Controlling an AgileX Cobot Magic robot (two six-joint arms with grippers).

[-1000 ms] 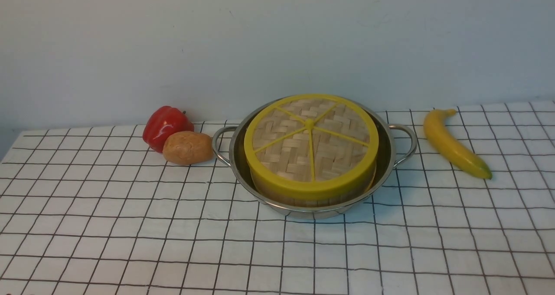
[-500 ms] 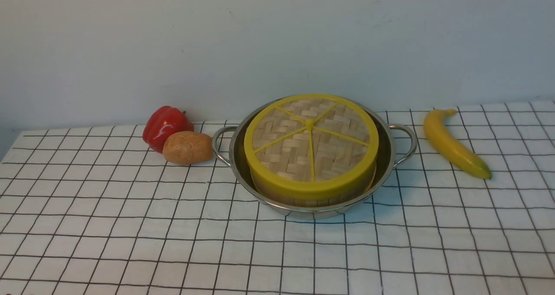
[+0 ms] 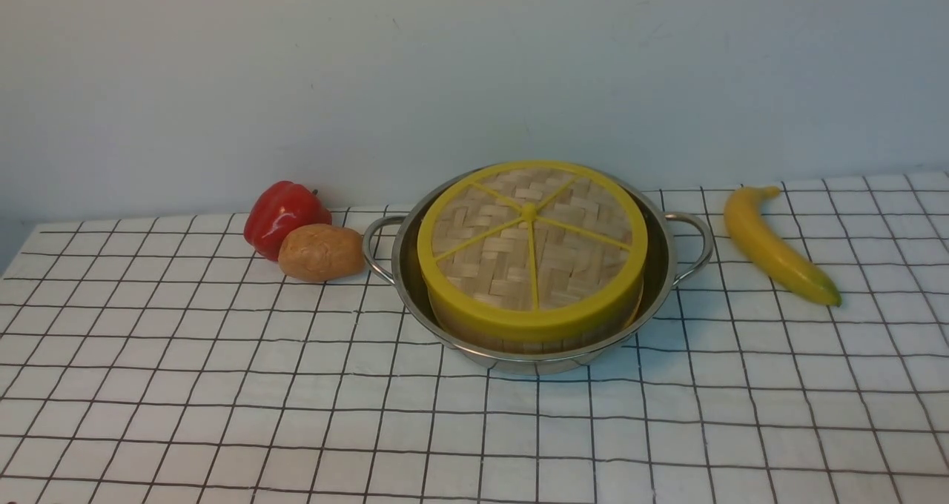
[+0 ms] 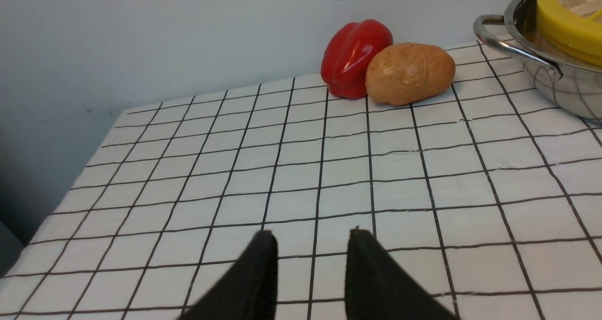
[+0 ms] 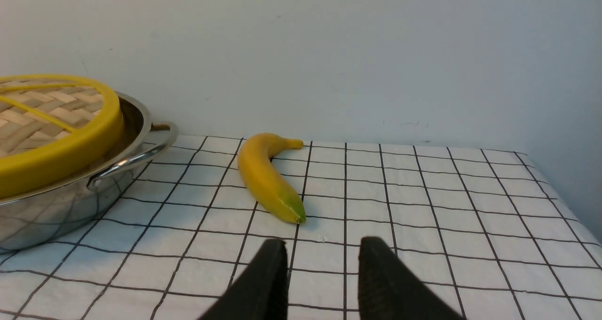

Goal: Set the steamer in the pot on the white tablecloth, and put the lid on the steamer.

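Note:
The steel pot (image 3: pixel 657 289) stands on the white tablecloth (image 3: pixel 222 385) at mid-table. The steamer sits inside it; only a strip of its wooden wall (image 3: pixel 511 341) shows under the lid. The woven lid (image 3: pixel 531 237) with its yellow rim and spokes lies flat on top of the steamer. Neither gripper shows in the front view. My left gripper (image 4: pixel 311 237) is open and empty over bare cloth, well short of the pot (image 4: pixel 559 82). My right gripper (image 5: pixel 322 244) is open and empty over cloth, near the banana tip, with the pot (image 5: pixel 51 212) and lid (image 5: pixel 47 117) off to one side.
A red pepper (image 3: pixel 284 215) and a brown potato (image 3: pixel 320 252) lie just left of the pot's left handle. A banana (image 3: pixel 775 248) lies right of the pot's right handle. A plain wall stands behind the table. The cloth's right edge (image 5: pixel 559 193) shows in the right wrist view.

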